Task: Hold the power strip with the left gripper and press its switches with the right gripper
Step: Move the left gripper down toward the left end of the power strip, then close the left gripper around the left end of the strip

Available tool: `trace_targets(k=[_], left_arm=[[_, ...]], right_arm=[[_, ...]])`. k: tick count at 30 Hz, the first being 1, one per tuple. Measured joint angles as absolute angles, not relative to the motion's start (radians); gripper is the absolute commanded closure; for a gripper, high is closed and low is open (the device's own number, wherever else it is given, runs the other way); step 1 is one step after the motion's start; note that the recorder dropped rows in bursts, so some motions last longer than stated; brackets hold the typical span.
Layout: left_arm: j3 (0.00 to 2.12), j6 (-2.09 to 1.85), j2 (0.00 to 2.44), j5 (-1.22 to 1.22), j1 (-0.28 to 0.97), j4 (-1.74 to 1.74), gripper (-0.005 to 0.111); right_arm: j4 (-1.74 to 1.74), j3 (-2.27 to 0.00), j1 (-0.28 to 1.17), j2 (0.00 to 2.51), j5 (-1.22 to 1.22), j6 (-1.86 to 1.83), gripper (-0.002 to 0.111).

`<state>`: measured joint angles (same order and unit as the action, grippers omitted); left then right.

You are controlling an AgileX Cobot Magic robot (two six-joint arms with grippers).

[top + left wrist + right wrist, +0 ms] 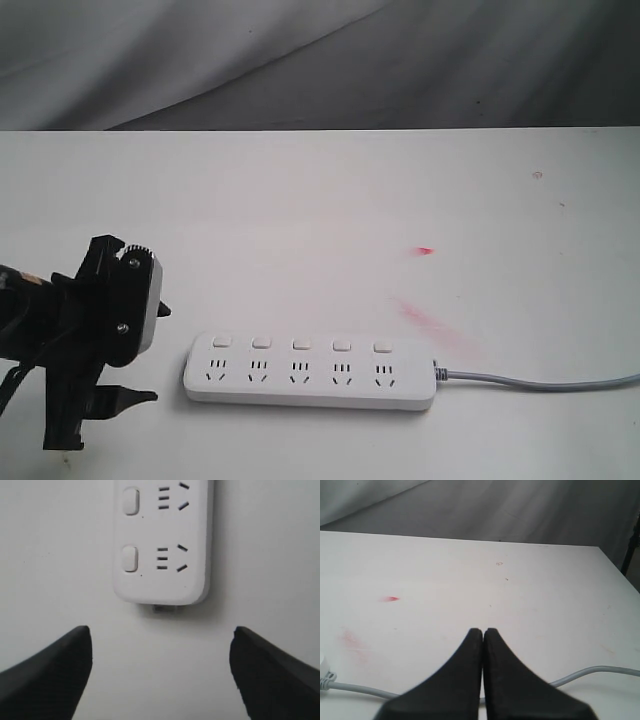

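The power strip lies flat on the white table, toward the near edge and about midway across, with its length running left to right. Its five switches sit in a row along the far side, one beyond each socket. A grey cord leaves its right end and trails off to the right.

The left arm sits low at the near left, and the left fingers point at the strip's left end. In the left wrist view these fingers are spread wide with nothing between them. The gap is wider than the strip, and the strip's rounded end lies just beyond the tips, apart from both.

The right arm does not show in the exterior view. Its own camera shows the right fingers pressed together, tip against tip, gripping nothing. They are over the right part of the table, with the cord running across the table beneath them.

Two faint red smudges mark the table beyond the strip's right end. A grey cloth hangs behind the far edge.
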<state>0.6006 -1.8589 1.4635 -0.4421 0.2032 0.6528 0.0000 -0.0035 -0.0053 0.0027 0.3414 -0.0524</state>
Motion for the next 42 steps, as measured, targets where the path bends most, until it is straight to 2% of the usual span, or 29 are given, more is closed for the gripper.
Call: trace_targets(k=[13,36,42], left_arm=[[0.695,-1.981,1.619,-0.464,0.198,0.701,0.02],[0.728,-2.065,1.73,-0.443,0.198,0.829,0.02],[0.771,-2.069,1.778,-0.505,0.198,0.847,0.02]], right_arm=[[0.0,-0.003,-0.005,0.003,0.341,-0.052,0.108],[0.0,-0.003,-0.005,0.003,0.341,-0.052,0.108],[0.0,-0.003,-0.005,0.003,0.341,-0.052,0.108]])
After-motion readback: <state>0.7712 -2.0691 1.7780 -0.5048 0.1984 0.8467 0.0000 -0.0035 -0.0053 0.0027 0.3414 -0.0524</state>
